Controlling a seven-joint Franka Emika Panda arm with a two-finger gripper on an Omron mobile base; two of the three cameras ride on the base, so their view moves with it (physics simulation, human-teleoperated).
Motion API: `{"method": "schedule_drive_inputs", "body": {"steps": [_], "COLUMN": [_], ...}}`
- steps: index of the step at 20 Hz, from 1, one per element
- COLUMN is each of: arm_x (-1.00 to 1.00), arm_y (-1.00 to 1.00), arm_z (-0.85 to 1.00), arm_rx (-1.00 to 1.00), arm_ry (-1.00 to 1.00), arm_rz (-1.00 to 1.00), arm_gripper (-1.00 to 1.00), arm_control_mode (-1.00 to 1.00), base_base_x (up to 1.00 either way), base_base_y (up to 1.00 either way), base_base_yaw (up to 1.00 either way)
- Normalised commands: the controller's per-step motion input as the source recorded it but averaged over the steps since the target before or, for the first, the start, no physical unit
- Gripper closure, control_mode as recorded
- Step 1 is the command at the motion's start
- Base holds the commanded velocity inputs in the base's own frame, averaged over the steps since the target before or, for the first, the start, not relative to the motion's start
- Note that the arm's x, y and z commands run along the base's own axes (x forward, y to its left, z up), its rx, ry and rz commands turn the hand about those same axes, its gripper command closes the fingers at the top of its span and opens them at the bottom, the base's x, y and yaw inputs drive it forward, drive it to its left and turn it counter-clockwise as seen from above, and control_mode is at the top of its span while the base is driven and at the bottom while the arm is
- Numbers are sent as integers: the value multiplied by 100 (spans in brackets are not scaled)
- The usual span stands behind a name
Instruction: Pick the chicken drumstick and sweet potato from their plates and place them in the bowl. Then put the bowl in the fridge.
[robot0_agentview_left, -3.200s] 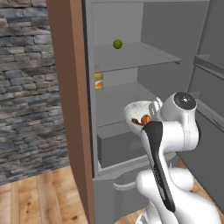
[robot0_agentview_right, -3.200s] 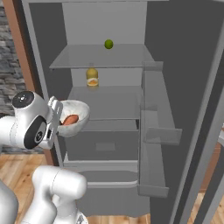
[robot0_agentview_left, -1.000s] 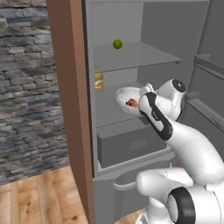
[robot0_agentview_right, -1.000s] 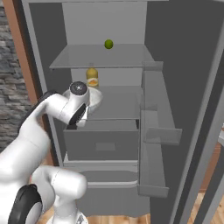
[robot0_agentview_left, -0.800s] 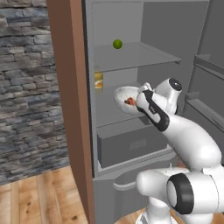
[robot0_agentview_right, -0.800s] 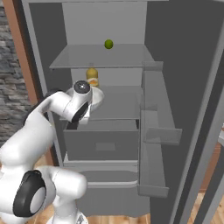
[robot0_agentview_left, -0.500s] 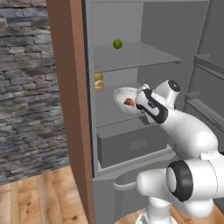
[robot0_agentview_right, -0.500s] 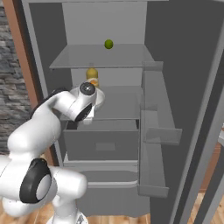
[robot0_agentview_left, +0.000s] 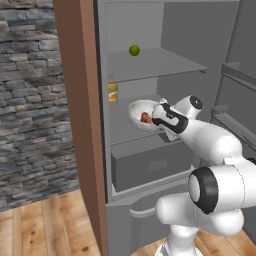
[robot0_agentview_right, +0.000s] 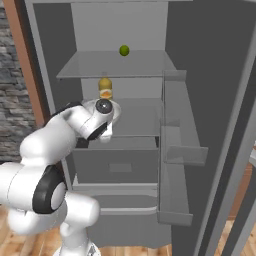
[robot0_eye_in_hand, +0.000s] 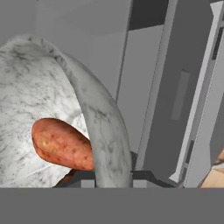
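The whitish speckled bowl (robot0_agentview_left: 137, 111) hangs tilted inside the open fridge (robot0_agentview_left: 180, 60), over its middle shelf (robot0_agentview_left: 131, 136). My gripper (robot0_agentview_left: 159, 114) is shut on the bowl's right rim. In the hand view the rim (robot0_eye_in_hand: 101, 124) runs down between my fingertips (robot0_eye_in_hand: 146, 177), and the orange-red sweet potato (robot0_eye_in_hand: 61, 144) lies in the bowl beside it. The sweet potato (robot0_agentview_left: 146, 118) shows as a red spot in the left base view. The drumstick is hidden. In the right base view my wrist covers most of the bowl (robot0_agentview_right: 117, 113). The plates are out of view.
A green lime (robot0_agentview_left: 134, 50) sits on the upper shelf and a yellow-orange bottle (robot0_agentview_left: 113, 91) stands at the back left of the middle shelf. A closed drawer (robot0_agentview_left: 150, 165) lies below. The brown side panel (robot0_agentview_left: 75, 110) stands left; door shelves (robot0_agentview_right: 180, 150) jut out on the right.
The arm has lifted the bowl from drawer height and reached forward, carrying it into the fridge above the middle shelf. The bowl has tipped so that its mouth faces outward.
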Motion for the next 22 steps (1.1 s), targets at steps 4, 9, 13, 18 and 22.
{"method": "schedule_drive_inputs", "body": {"steps": [4,9,13,18,22], "arm_x": [44,44,37,35,41], "arm_y": [-1,-4,-12,-15,-6], "arm_z": [-10,-7,-7,-10,-19], "arm_rx": [-12,-5,0,4,3], "arm_ry": [0,3,0,0,1], "arm_rz": [0,0,0,0,0], "arm_gripper": [100,100,100,100,100], "arm_control_mode": [-100,-100,-100,-100,-100], "base_base_x": [0,0,0,0,0], "base_base_y": [0,0,0,0,0], "base_base_yaw": [0,0,0,0,0]}}
